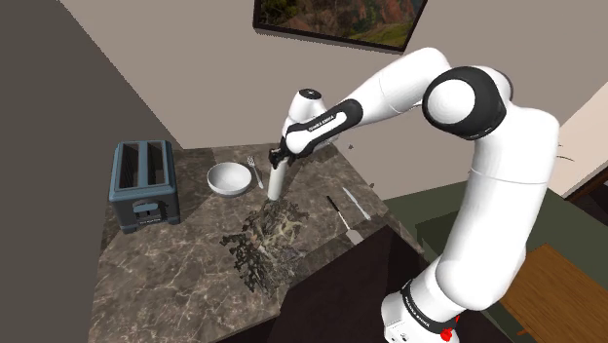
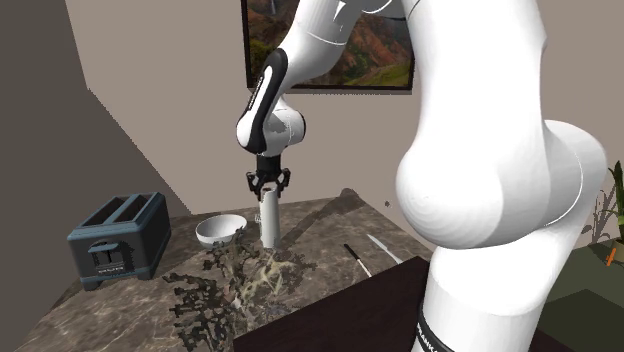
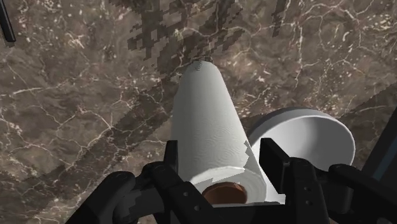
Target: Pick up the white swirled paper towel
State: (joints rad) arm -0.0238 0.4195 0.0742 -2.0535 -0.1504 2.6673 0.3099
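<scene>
Hanging near upright from the claw (image 1: 280, 156), the white paper towel roll (image 1: 277, 181) sits over the middle of the bench (image 1: 166, 273), a little toward the edge that runs along the wall. The two black fingers (image 3: 170, 153) are clamped on its upper end from either side, and the brown cardboard core (image 3: 222, 191) shows between them in the wrist view. I cannot tell whether the roll's lower end touches the dark brown marble top.

Just under and in front of the roll, toward the bench's near edge, a dark tangled clump (image 1: 261, 244) spreads across the surface. A white bowl (image 1: 229, 179) stands just beside the roll, on the toaster's side, and a fork (image 1: 255, 171) lies between the bowl and the roll. The grey-blue two-slot toaster (image 1: 143, 182) stands near the bench corner where the grey wall meets the beige one.

On the roll's other side, near the edge by the stand, a black-handled spatula (image 1: 338, 212) and a silver utensil (image 1: 355, 203) lie side by side but apart. A framed landscape picture (image 1: 341, 19) hangs on the wall behind the bench.
</scene>
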